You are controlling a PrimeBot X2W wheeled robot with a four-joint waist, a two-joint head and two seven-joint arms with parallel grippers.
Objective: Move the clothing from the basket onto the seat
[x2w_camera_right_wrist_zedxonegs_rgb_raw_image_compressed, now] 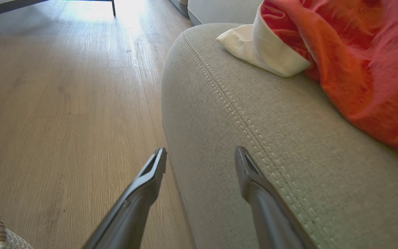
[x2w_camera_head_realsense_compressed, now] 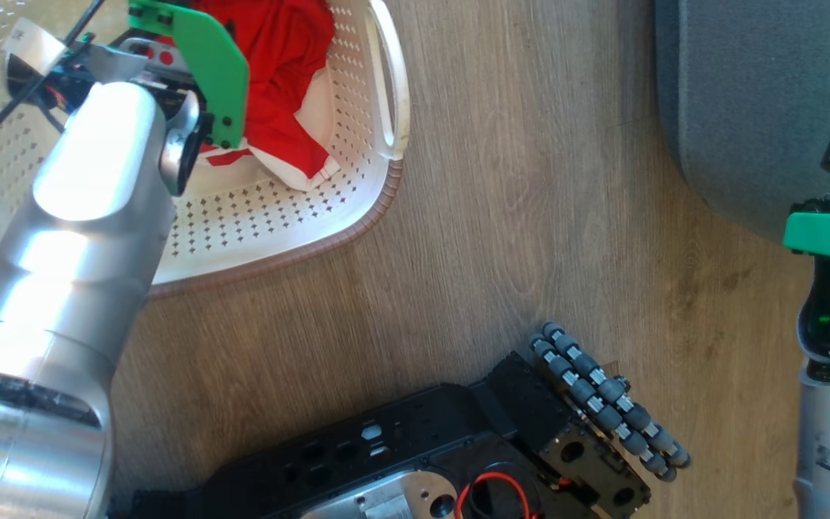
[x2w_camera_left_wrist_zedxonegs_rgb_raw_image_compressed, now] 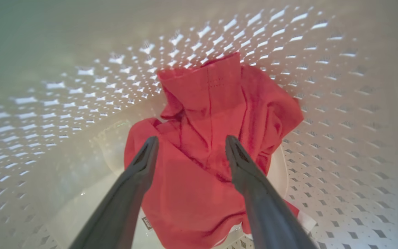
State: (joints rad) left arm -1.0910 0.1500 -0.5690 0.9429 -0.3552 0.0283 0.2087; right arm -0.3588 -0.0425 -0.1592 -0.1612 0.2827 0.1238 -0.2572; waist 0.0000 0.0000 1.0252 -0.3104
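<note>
Task approx. halfway. One red-and-white garment [x2w_camera_right_wrist_zedxonegs_rgb_raw_image_compressed: 368,62] already lies on the grey seat [x2w_camera_right_wrist_zedxonegs_rgb_raw_image_compressed: 254,145], near its stitched rounded edge, white trim facing the floor side. At least one more red garment [x2w_camera_left_wrist_zedxonegs_rgb_raw_image_compressed: 206,103] is left in the basket [x2w_camera_left_wrist_zedxonegs_rgb_raw_image_compressed: 340,103], crumpled on the bottom against a perforated wall. Head view shows white trim at its lower edge. Can't tell if anything sits under it.

L gripper [x2w_camera_left_wrist_zedxonegs_rgb_raw_image_compressed: 191,138]: jaws wide, empty, down inside the basket, aimed at the heap. Fingertips straddle the garment's middle folds, just above or touching the cloth, can't tell which. Nothing pinched yet.

R gripper [x2w_camera_right_wrist_zedxonegs_rgb_raw_image_compressed: 201,148]: jaws wide too, holding nothing. It hovers at the seat's edge, one finger over the wood floor [x2w_camera_right_wrist_zedxonegs_rgb_raw_image_compressed: 64,121], the other over the cushion. Garment on the seat is apart from it, up and right in its wrist view.

Left to do, by my read: close on the basket garment, lift, carry to the seat.
</note>
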